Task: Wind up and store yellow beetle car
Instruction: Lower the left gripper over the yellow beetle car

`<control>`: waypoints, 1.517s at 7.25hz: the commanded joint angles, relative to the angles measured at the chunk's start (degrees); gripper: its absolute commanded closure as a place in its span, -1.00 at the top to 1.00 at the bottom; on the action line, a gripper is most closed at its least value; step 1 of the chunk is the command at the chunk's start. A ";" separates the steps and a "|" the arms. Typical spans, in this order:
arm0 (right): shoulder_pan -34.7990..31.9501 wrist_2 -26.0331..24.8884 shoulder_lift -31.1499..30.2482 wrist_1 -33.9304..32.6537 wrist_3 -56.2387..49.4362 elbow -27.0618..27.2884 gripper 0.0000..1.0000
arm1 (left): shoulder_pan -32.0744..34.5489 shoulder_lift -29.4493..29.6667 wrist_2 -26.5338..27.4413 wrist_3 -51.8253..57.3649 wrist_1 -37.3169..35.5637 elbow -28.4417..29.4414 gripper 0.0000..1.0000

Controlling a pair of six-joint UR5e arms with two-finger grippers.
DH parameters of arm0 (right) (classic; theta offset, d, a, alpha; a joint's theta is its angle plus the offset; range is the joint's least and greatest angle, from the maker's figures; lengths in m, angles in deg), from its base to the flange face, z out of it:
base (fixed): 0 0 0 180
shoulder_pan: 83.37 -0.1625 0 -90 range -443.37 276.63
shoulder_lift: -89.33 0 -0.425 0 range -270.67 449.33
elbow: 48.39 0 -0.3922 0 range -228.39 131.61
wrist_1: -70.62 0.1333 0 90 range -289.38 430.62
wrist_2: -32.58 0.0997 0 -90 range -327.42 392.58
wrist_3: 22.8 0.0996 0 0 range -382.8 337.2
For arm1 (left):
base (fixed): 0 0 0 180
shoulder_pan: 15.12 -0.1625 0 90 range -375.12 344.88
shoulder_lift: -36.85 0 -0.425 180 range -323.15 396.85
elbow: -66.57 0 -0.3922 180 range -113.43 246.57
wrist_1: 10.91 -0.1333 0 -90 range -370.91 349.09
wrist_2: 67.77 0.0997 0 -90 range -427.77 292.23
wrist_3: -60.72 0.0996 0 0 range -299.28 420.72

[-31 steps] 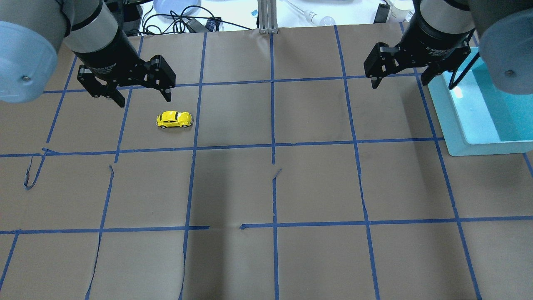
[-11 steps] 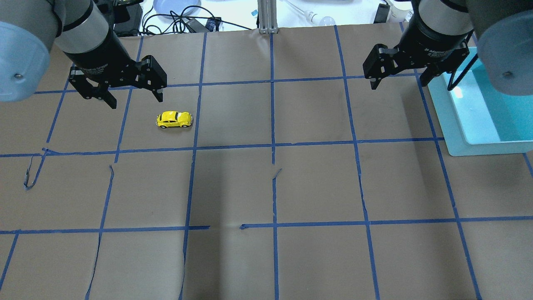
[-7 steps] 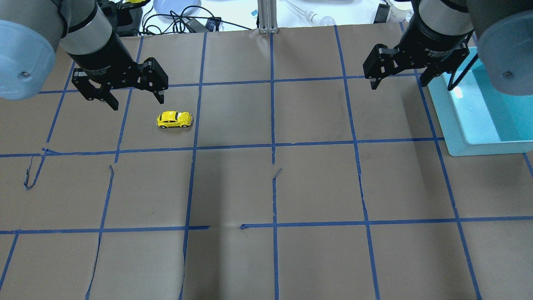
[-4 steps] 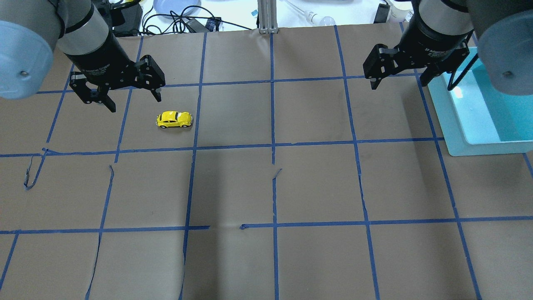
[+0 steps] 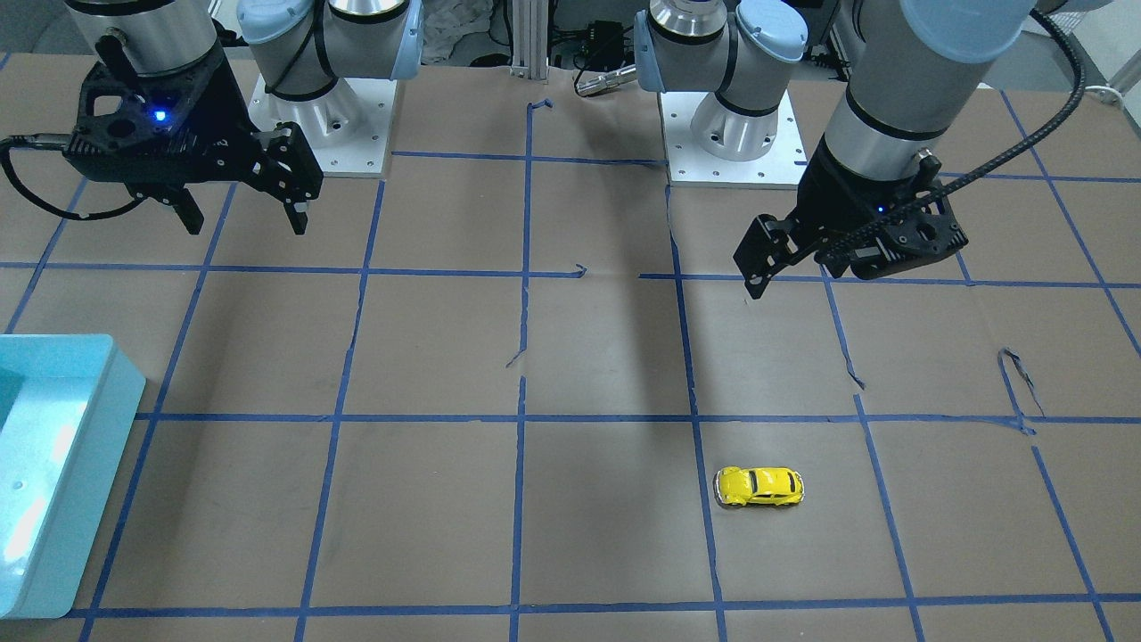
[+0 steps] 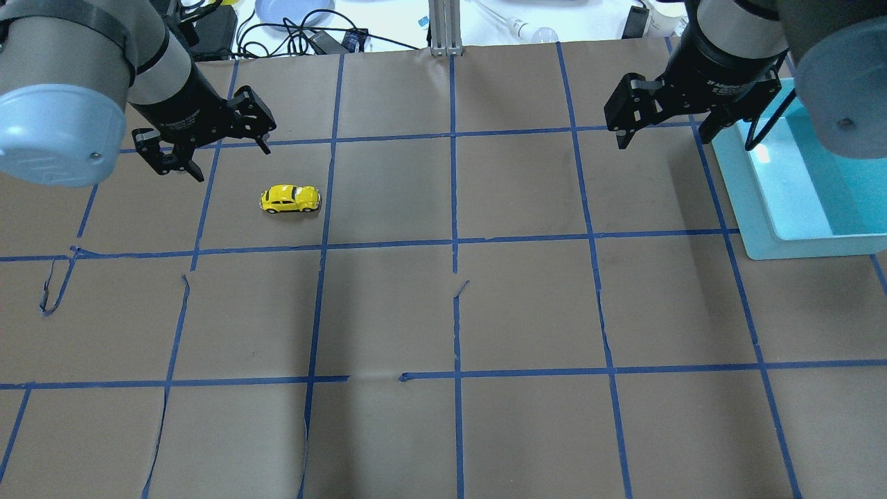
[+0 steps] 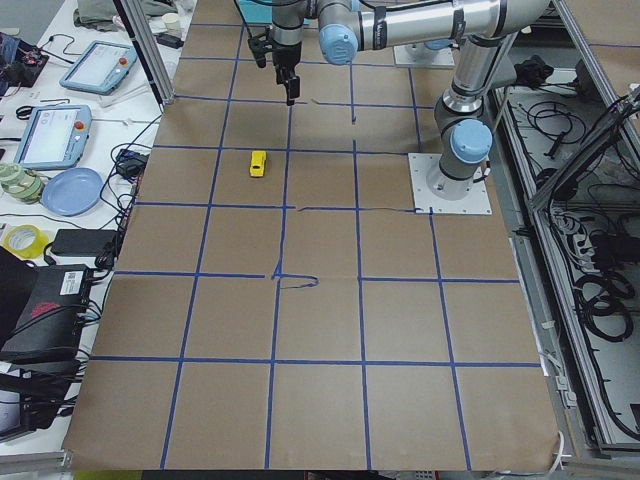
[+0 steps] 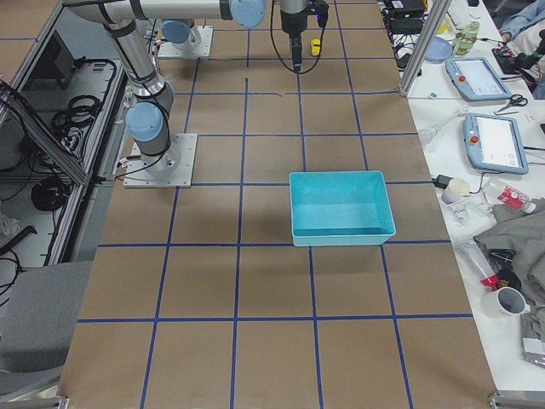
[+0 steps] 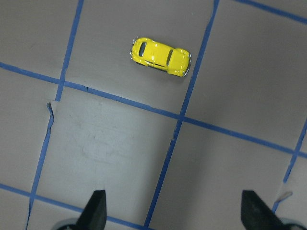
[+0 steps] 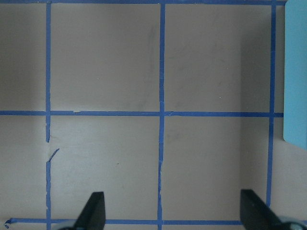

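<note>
The yellow beetle car (image 6: 290,199) stands on its wheels on the brown paper, left of the table's middle; it also shows in the front view (image 5: 759,486) and the left wrist view (image 9: 160,57). My left gripper (image 6: 233,165) is open and empty. It hangs above the table a little behind and to the left of the car, not touching it. My right gripper (image 6: 664,141) is open and empty, hanging at the far right beside the light-blue bin (image 6: 752,208).
The table is covered in brown paper with a blue tape grid; some tape strips curl up near the left (image 6: 52,287). The bin also shows in the front view (image 5: 107,428). Cables, a plate and tablets lie beyond the table's far edge.
My left gripper has moved slightly down and closer to the car, and its wrist has turned. The car and my right gripper have not moved.
</note>
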 commanded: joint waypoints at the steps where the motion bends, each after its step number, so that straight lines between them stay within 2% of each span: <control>1: -0.09 0.00 -0.09 0.00 -0.02 0.00 1.00 | -0.42 3.41 0.00 -21.88 -5.21 -1.68 1.00; 5: -0.18 -0.09 0.00 0.00 -0.02 0.00 1.00 | -1.12 12.98 0.97 -41.38 -10.74 -1.60 1.00; 7: -0.26 -0.09 -0.09 0.00 -0.02 0.00 1.00 | -1.30 17.38 0.88 -42.89 -16.45 -1.07 1.00; 11: -0.26 -0.09 0.00 0.00 -0.11 0.00 1.00 | -1.47 22.84 0.62 -46.94 -18.58 -0.54 1.00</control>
